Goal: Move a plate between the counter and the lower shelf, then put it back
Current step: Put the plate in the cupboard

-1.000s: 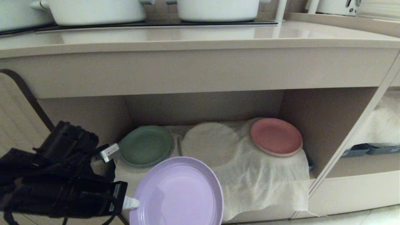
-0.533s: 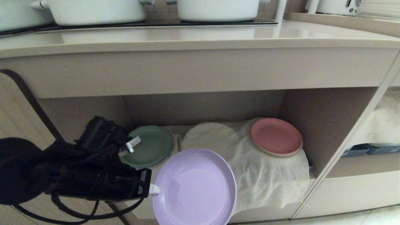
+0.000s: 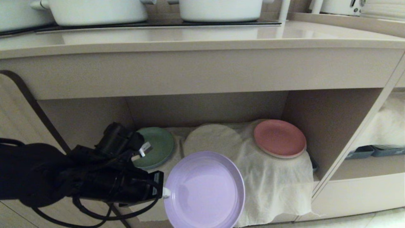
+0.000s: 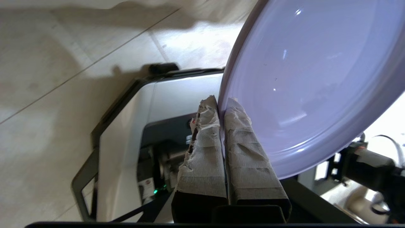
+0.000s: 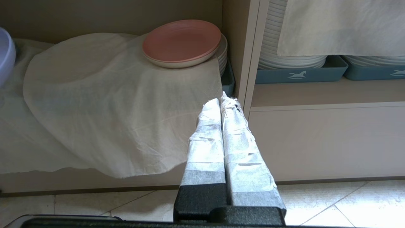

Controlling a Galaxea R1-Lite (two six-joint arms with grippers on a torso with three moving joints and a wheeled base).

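Left gripper (image 3: pixel 164 192) jaws clamped on plate (image 3: pixel 205 190) rim, carried rightward toward lower shelf (image 3: pixel 272 180).

The counter (image 3: pixel 202 41) carried white pots (image 3: pixel 95 11) on a black hob panel (image 3: pixel 158 24). Below it, the lower shelf (image 3: pixel 205 107) was draped with a thin white cloth (image 3: pixel 272 180) that hung over its front edge. A green plate (image 3: pixel 156 147) lay at the shelf's left, and a pink plate (image 3: pixel 280 137) sat on a cloth-covered stack at its right.

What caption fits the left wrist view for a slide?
Left gripper shut on the rim of the lavender plate, held above the tiled floor.
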